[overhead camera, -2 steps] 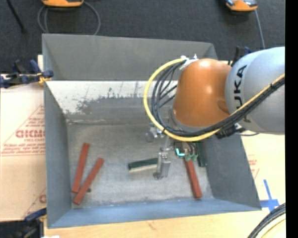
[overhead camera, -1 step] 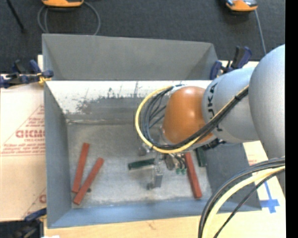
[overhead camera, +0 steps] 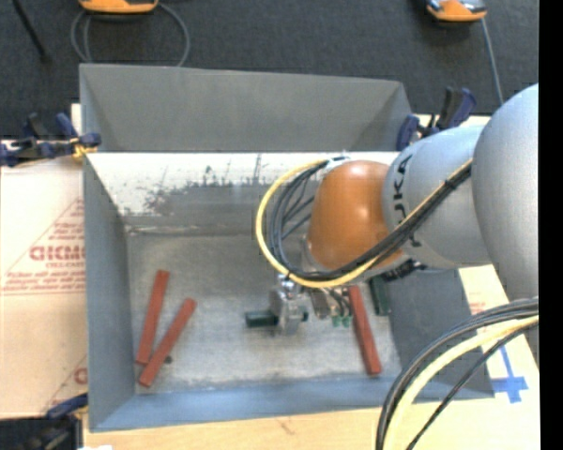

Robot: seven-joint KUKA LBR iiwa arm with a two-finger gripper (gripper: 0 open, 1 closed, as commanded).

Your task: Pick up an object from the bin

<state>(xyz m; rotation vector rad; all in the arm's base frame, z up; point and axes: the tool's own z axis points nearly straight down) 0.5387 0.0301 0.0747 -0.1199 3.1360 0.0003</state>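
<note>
My fingers [overhead camera: 288,315] are down near the floor of the bin [overhead camera: 108,279], about the middle and a bit toward the front wall. My orange wrist cover [overhead camera: 347,216] and the cable loops [overhead camera: 272,216] hang right above them and hide a lot, so honestly I can't tell if they're spread or pressed together.

The thing I'm at is a small dark green piece [overhead camera: 259,321]. It lies flat on the bin floor and pokes out to the left from right at my fingers. One end is at the tips, but whether it's actually between them or only beside them, no idea.

Other stuff in here: a right stick [overhead camera: 365,334], red, just on my right side, running from back to front with its far end tucked under my wrist. There's a tiny green bit [overhead camera: 341,322] between that stick and my fingers. Well apart on the left side lie a left stick [overhead camera: 153,315] and a slanted stick [overhead camera: 167,342], both red, side by side, with their lower ends close together near the front-left corner.
</note>
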